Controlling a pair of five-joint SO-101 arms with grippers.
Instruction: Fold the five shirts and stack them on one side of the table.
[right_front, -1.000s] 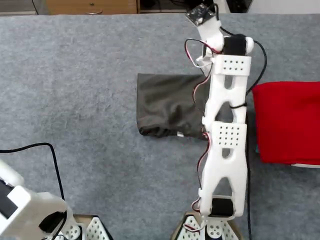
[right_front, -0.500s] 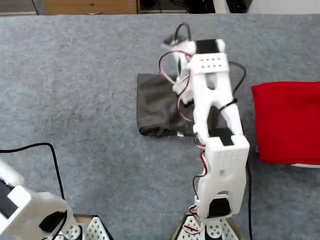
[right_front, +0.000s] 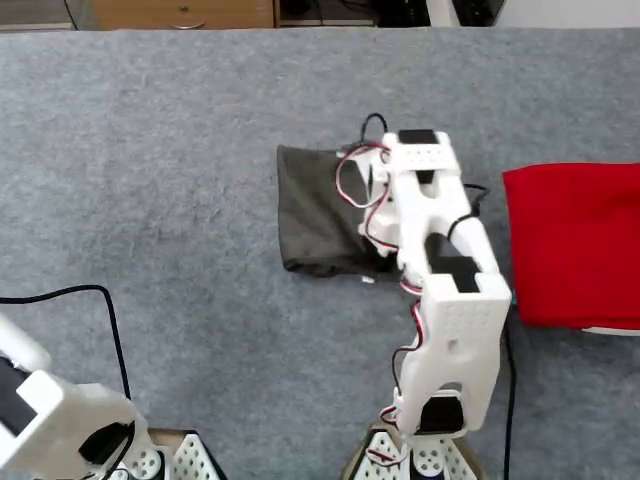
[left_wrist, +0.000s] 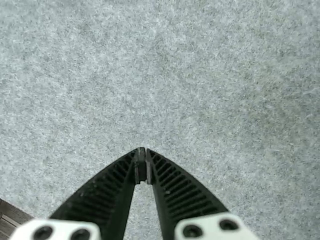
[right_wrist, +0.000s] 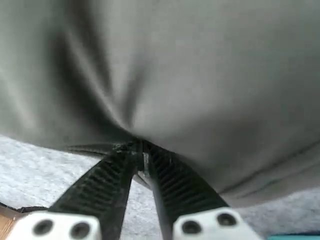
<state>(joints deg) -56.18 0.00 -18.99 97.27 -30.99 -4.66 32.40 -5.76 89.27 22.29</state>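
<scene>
— Grey felt cover (right_front: 150, 180) right across the table, wooden cabinet (right_front: 180, 12) just past the far edge. And the right arm (right_front: 450, 300), see that? A second ago it was stretched long, out beyond the cloth toward the far edge.

— Yes, and now it's folded back on itself, elbow up, wrist dropped onto the dark shirt (right_front: 315, 215).

— What's the right gripper (right_wrist: 141, 150) doing?

— Jaws squeezed together with that dark fabric under the tips. You can see the creases running in to where it presses. That's toward the shirt's right side, under the arm.

— The shirt has hardly budged. Middle of the table, same rumpled rectangle, near edge bunched up.

— So I'd say it has yet to take its hold and the pull comes after. Either one more fold, or a haul across to the red shirt (right_front: 575, 245), which lies folded at the right edge, apart from the dark one.

— And the other side?

— Left arm (right_front: 50, 420) is parked at the near-left corner. The left gripper (left_wrist: 141, 160) is clamped tight on nothing, bare felt beneath it.

— Somewhere mid-job, then. The dark one isn't stacked yet, and it still looks too loose to call folded.
</scene>
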